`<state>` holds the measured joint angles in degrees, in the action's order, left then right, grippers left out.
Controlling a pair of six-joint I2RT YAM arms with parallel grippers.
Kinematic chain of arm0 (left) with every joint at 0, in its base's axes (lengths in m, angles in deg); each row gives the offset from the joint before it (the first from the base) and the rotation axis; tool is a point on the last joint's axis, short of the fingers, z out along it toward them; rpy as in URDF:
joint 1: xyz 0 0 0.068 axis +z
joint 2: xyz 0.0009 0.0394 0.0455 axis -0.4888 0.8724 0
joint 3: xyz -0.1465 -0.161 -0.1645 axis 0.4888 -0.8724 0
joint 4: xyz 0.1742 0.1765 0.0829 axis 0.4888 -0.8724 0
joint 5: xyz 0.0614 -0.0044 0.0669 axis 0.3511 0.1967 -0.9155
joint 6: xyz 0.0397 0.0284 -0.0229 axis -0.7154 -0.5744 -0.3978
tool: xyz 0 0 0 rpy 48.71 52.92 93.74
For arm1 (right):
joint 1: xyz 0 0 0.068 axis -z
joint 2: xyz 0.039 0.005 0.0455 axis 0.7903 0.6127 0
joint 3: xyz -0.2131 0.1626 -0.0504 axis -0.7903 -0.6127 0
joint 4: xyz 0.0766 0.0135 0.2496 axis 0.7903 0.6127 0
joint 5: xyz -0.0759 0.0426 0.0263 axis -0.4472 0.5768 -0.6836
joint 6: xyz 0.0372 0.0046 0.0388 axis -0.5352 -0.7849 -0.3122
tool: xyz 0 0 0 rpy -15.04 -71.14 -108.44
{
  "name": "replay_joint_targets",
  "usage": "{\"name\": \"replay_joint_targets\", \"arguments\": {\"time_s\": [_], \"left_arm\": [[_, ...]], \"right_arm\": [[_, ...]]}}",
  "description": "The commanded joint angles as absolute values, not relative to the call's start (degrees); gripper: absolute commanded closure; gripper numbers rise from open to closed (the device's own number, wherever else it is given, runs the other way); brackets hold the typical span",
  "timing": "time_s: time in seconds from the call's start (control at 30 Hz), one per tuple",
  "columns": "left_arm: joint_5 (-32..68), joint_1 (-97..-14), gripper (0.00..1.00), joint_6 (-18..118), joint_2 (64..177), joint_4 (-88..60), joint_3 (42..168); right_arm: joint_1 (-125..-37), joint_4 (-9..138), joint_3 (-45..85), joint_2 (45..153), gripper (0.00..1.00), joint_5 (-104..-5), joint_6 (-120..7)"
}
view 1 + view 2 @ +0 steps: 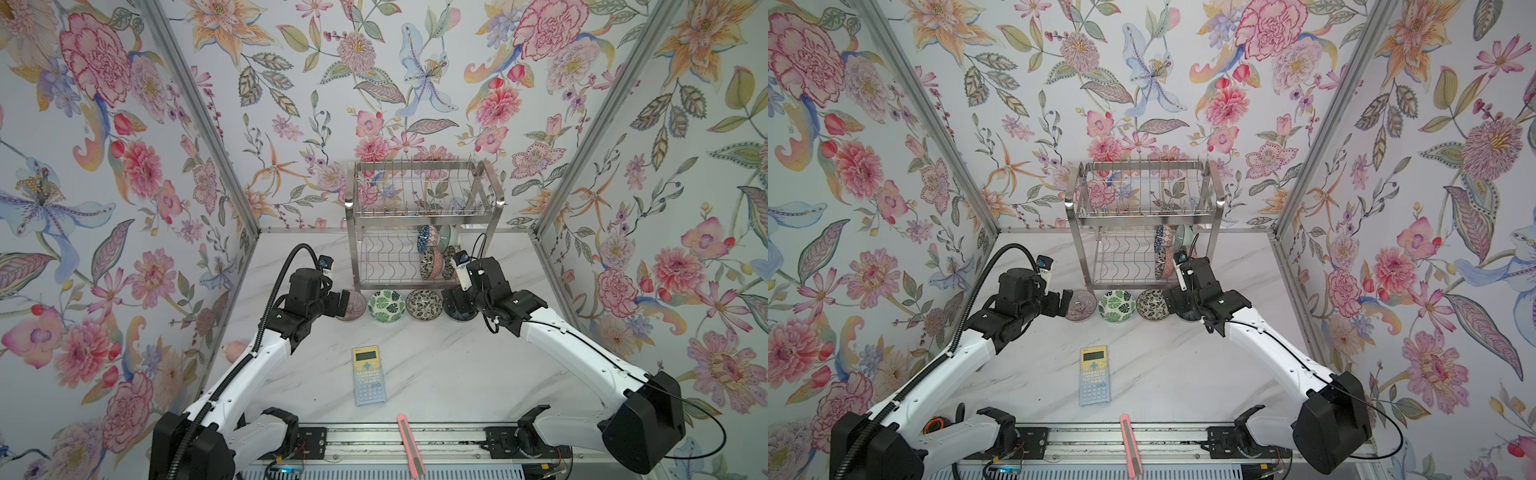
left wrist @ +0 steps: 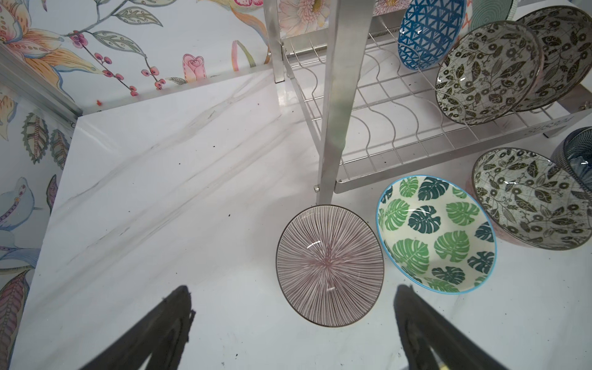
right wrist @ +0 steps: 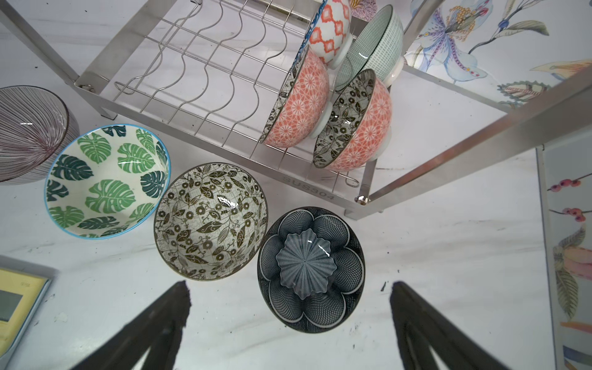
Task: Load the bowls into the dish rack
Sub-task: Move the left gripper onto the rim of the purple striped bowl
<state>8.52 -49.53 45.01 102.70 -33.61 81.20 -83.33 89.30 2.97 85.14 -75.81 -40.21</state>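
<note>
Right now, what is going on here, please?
Two robot arms are loading ceramic bowls into the tall steel wire dish rack. Four bowls stand on edge in its lower tier; four more sit in a row on the marble table. The open left pincer hovers by the pinkish striped bowl, the open right pincer above the dark blue patterned bowl. Neither holds anything.

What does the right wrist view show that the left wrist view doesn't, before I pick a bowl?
Only the right wrist view: the whole dark blue bowl, a corner of the calculator, and the orange outsides of the racked bowls.
Only the left wrist view: the whole pinkish striped bowl and the inside of the blue triangle bowl.
Both: the green leaf bowl, the black-white floral bowl and the dish rack lower tier.
</note>
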Motion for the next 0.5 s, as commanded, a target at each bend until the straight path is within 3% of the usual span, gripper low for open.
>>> {"name": "replay_joint_targets", "arguments": {"time_s": [0.0,0.47], "left_arm": [[6.32,-50.44,0.01,49.5,101.38,-33.15,79.01],[7.06,-50.65,0.01,55.47,110.1,-25.97,72.92]], "right_arm": [[-82.47,87.66,1.94,83.47,0.01,-73.87,-41.72],[-81.49,87.27,1.42,81.51,0.01,-73.99,-41.77]]}}
